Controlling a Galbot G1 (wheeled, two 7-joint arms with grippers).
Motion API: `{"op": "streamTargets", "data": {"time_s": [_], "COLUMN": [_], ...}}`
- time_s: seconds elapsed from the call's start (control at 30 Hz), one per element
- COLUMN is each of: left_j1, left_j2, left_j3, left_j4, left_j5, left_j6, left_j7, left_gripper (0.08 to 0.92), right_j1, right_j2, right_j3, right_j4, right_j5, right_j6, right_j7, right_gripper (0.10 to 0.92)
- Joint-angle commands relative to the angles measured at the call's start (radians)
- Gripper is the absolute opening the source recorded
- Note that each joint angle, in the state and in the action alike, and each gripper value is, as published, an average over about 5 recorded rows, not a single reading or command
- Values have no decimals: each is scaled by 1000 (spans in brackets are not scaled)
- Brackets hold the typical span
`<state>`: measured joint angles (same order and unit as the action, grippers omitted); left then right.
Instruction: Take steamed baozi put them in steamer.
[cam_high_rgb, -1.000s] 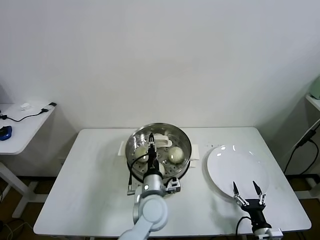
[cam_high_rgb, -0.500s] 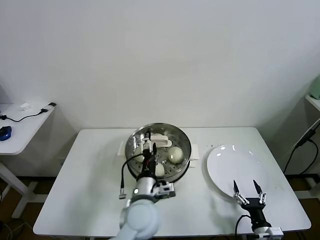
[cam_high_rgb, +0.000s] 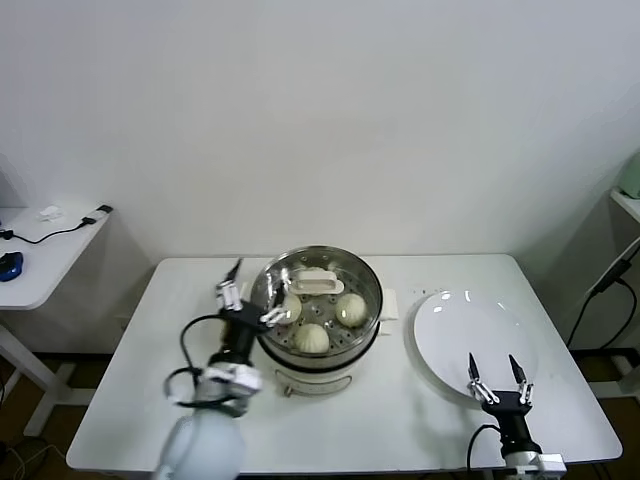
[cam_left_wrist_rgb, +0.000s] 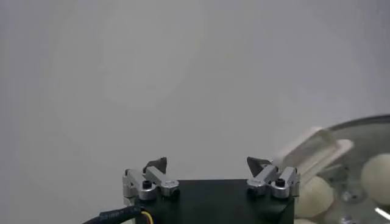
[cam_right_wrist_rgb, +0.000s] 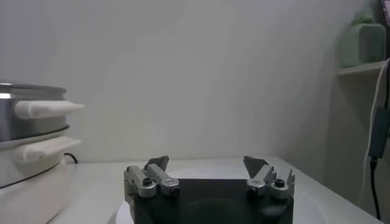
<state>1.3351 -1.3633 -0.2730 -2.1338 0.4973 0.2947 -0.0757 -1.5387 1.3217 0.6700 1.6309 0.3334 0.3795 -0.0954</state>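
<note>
The steamer (cam_high_rgb: 318, 262) stands mid-table, its shiny pot holding four baozi: one near the front (cam_high_rgb: 312, 338), one to the right (cam_high_rgb: 350, 308), one to the left (cam_high_rgb: 291, 306) and one at the back. A cream bar handle (cam_high_rgb: 317, 287) lies across the clear lid over the baozi. My left gripper (cam_high_rgb: 252, 292) hovers open and empty just outside the steamer's left rim. In the left wrist view that gripper (cam_left_wrist_rgb: 208, 163) faces the wall, with the steamer (cam_left_wrist_rgb: 359, 125) and a baozi (cam_left_wrist_rgb: 378, 176) off to one side. My right gripper (cam_high_rgb: 497, 370) rests open and empty at the near edge of the white plate (cam_high_rgb: 470, 335).
The white plate holds nothing. A side table (cam_high_rgb: 40, 250) with cables and a blue object stands at far left. A shelf (cam_high_rgb: 628, 200) and a hanging cable (cam_high_rgb: 608, 285) are at far right. The right wrist view shows the steamer (cam_right_wrist_rgb: 30, 115) beyond my right gripper (cam_right_wrist_rgb: 206, 161).
My left gripper opened at the lid's handle, letting go of the lid on the steamer, then rose and swung out to the left of the pot. The right arm stayed still.
</note>
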Motion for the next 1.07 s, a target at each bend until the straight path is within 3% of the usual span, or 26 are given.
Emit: {"op": "streamTargets", "data": {"time_s": [0.03, 0.23, 0.37, 1.07], "left_j1": [221, 216, 207, 209], "left_j2": [84, 80, 69, 54], "left_j3": [-439, -415, -390, -354], "left_j4": [199, 370, 422, 423], "left_j5": [-789, -790, -770, -736], "left_j6": [-472, -560, -579, -592], "left_j7": [-14, 55, 65, 67], "left_gripper": [823, 823, 823, 823], "right_j1": [1, 2, 5, 7], "right_j2": [1, -3, -7, -8], "right_j3": [-1, -5, -8, -16], "right_j4": [-12, -19, -22, -25], "right_j5": [6, 23, 30, 29], "right_j6": [-11, -27, -31, -38], "right_j7": [13, 14, 13, 14], "right_gripper": [823, 823, 823, 823]}}
